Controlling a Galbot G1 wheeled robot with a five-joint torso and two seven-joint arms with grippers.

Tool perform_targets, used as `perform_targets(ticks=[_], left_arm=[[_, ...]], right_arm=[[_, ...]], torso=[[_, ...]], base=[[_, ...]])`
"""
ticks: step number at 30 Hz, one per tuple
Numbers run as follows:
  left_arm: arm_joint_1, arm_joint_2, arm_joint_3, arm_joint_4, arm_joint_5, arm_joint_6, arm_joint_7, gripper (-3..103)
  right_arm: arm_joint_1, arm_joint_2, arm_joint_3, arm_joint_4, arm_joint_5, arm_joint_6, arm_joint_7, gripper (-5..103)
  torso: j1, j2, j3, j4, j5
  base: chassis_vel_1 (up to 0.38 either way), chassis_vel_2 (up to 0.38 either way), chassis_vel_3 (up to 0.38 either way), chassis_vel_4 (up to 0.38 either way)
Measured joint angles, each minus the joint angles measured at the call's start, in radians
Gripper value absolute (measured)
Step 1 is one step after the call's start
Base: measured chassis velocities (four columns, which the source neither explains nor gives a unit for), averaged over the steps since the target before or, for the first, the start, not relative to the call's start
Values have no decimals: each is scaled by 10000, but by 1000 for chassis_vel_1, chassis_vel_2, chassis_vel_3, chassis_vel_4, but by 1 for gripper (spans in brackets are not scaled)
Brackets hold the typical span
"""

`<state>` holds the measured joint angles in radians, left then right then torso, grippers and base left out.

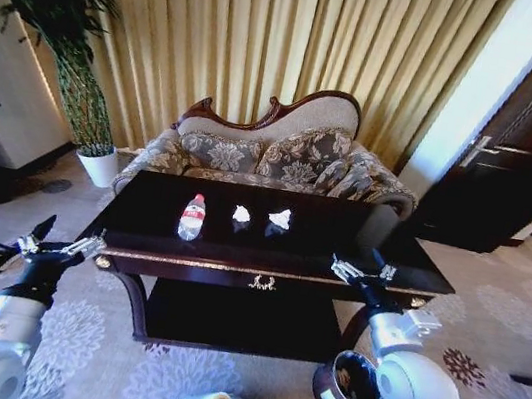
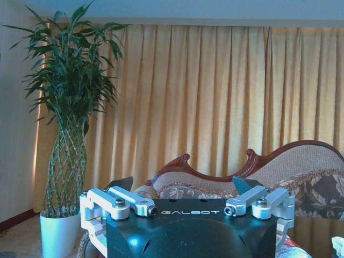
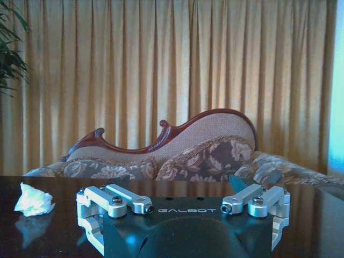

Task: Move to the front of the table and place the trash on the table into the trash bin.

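White paper wad on table, apparently well beyond spread right fingers.

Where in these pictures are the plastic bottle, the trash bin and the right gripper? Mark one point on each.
plastic bottle [image 1: 192, 216]: head view, on its red-and-white label.
trash bin [image 1: 346, 382]: head view, on its dark inside just under the rim.
right gripper [image 1: 361, 269]: head view, midway between its open fingertips, over the table's front edge.
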<state>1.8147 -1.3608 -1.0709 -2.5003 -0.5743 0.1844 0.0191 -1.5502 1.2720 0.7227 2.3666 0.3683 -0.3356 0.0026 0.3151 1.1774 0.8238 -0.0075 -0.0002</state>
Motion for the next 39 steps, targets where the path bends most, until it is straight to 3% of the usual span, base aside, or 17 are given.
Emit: perform_targets(ticks=[8, 15, 19, 25, 30, 33, 39], left_arm=[[79, -11, -65, 2, 27, -6, 1, 100], [146, -88, -61, 3, 228, -25, -1, 100], [302, -124, -46, 4, 353, -25, -29, 100], [453, -148, -225, 4, 378, -32, -49, 100], [491, -248, -354, 4, 379, -44, -47, 100], [522, -363, -523, 4, 370, -45, -53, 100], [540, -414, -675, 4, 343, -46, -79, 100]], right_arm=[[1043, -682, -328, -648, 1251, -1005, 172, 100], [2322, -1553, -988, -1855, 2087, -1312, 247, 100], [3601, -2101, -1906, -2583, 2634, -1769, 357, 100], [5291, -2662, -3415, -3404, 3023, -1904, 566, 100], [6587, -2744, -4526, -4188, 3080, -1945, 762, 100], [7577, -2440, -5309, -5106, 3231, -2137, 1045, 100], [8179, -2098, -5731, -5910, 3416, -2477, 1226, 100]], torso=[[-18, 9, -7, -2, 3], [-8, 4, -2, -1, 1], [-9, 5, -3, 0, 2], [-9, 4, -2, 1, 1], [-8, 4, -3, 2, 0], [-9, 4, -3, 2, 2], [-8, 4, -2, 1, 1]], base=[[0, 0, 0, 0], [0, 0, 0, 0], [0, 0, 0, 0], [0, 0, 0, 0], [0, 0, 0, 0], [0, 0, 0, 0], [0, 0, 0, 0]])
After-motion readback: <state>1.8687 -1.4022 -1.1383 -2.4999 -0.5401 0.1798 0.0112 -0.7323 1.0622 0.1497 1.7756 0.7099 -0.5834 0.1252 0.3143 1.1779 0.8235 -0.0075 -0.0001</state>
